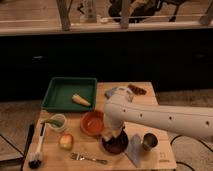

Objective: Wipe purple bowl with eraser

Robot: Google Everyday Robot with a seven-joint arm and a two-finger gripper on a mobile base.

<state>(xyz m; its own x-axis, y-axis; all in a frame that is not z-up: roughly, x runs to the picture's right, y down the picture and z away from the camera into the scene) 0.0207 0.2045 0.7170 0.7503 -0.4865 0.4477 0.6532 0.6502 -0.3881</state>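
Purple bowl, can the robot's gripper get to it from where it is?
Probably yes. The gripper hangs right over the purple bowl, and nothing lies between them. The orange bowl and grey cloth sit off to the sides.

Dim indoor shot w/ a warm cast. Light falls from above. The desk (115,162) top is the brightest wood-toned area, and the white arm (165,119) is pale and washed out along its upper side. The wall behind the desk is nearly black, no detail. The claw (112,134) sits under the arm, in its shade, right over the purple bowl (119,146), whose inside reads almost black. Soft shadow under the arm. The top strip is moderately lit.
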